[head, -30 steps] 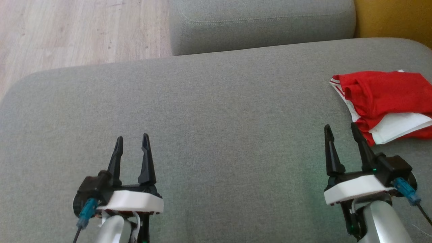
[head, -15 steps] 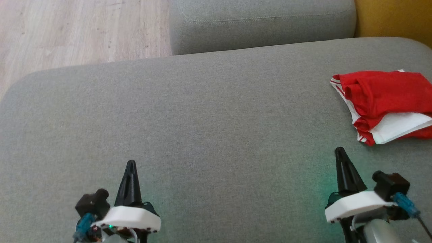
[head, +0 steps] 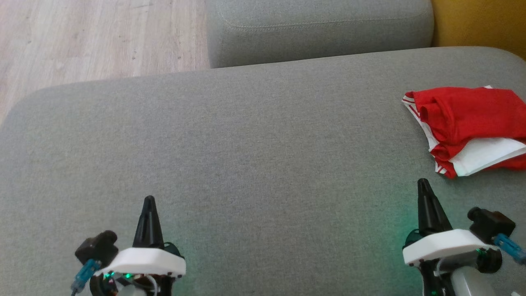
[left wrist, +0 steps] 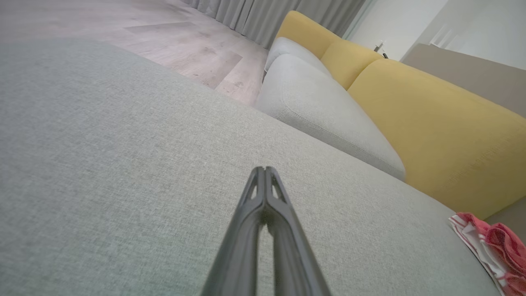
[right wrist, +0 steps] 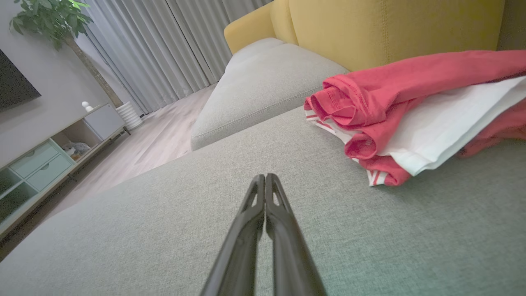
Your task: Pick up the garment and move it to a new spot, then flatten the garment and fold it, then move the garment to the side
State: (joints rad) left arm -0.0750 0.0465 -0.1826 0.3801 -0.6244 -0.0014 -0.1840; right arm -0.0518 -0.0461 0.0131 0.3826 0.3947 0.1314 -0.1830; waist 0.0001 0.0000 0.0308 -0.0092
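1. While both of your tools were clenched on nothing, the garment [head: 464, 123] lay in a rough red-and-white fold on the grey seat cushion [head: 246, 144].
2. Your right tool [head: 423, 183] sat just short of the garment's near corner, apart from it. Your left tool [head: 148, 202] sat well to the garment's left, over bare cushion.
3. Judged from how the garment lay, it looked folded and already set to the side, so little more than tidying seemed left.
4. If you meant to shift the garment further, you needed to open the right tool before reaching the cloth. You then had to come in low at the near corner and pinch every layer at once.
5. At the garment's near edge a white layer poked out from under the red. Catching that layer alone would likely have peeled the fold apart.
6. For room, the widest free stretch lay left of the garment, all plain cushion with nothing on it.
7. Behind the garment rose the yellow backrest [head: 476, 20], close enough to crowd a high lift that way.
8. The garment ran past the head view's right side, so you could not tell how near the cushion's edge was there.
9. Far off to the garment's left, past the cushion's rounded rim, were a second grey cushion [head: 320, 28] and the wooden floor [head: 82, 37].
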